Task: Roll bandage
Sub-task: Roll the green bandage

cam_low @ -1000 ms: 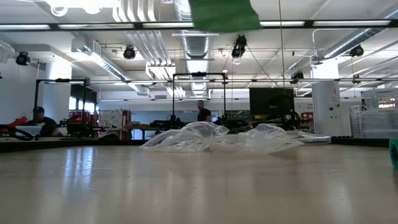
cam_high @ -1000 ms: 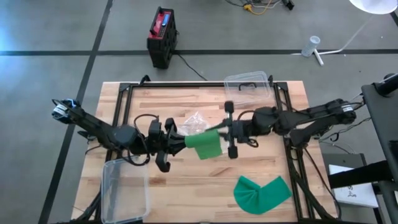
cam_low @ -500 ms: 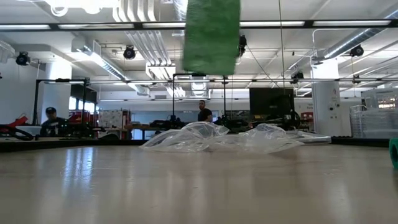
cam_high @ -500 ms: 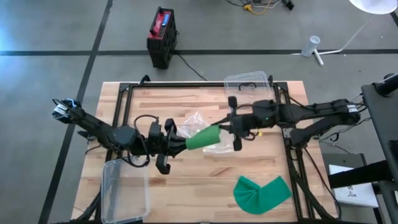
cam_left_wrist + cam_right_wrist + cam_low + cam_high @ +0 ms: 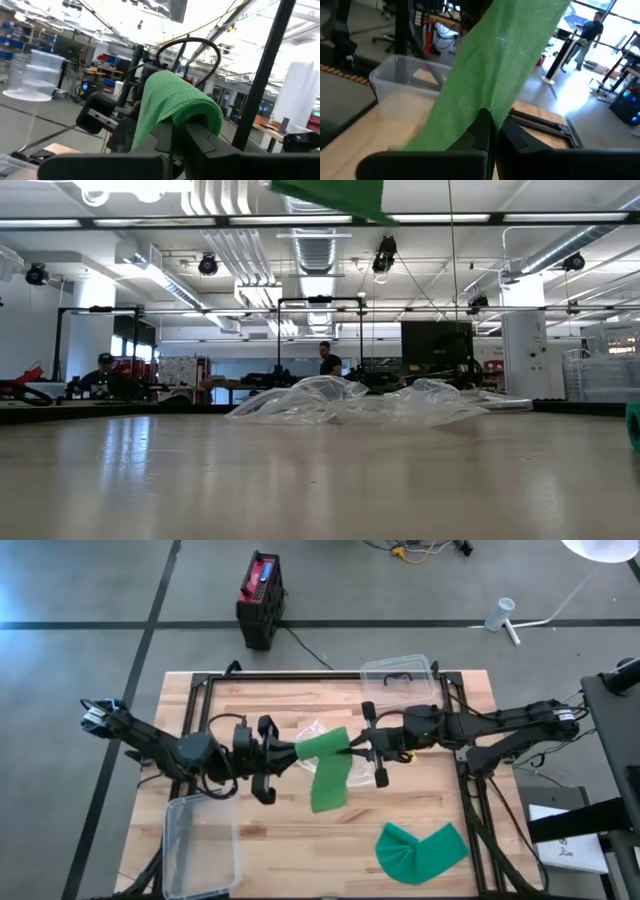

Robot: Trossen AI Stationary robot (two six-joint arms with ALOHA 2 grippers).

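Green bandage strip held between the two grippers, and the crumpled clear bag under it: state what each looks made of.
Green bandage strip: soft woven or crepe fabric, matte; a fine weave shows in the wrist views and it drapes limply.
Crumpled clear bag: thin plastic film, glossy; see-through, with creases catching the light.

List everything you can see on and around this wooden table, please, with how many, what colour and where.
Green fabric bandage: one, held in the air between both grippers, a tail hanging down.
Folded green cloth bandage: one, near-right corner of the table.
Crumpled clear plastic bag: one, table middle.
Clear plastic tubs: two, one far edge, one near-left corner.
Black-and-red box: one, on the floor beyond the table.
Wooden table: one, light wood.
Left gripper: shut on the bandage.
Right gripper: shut on the bandage.
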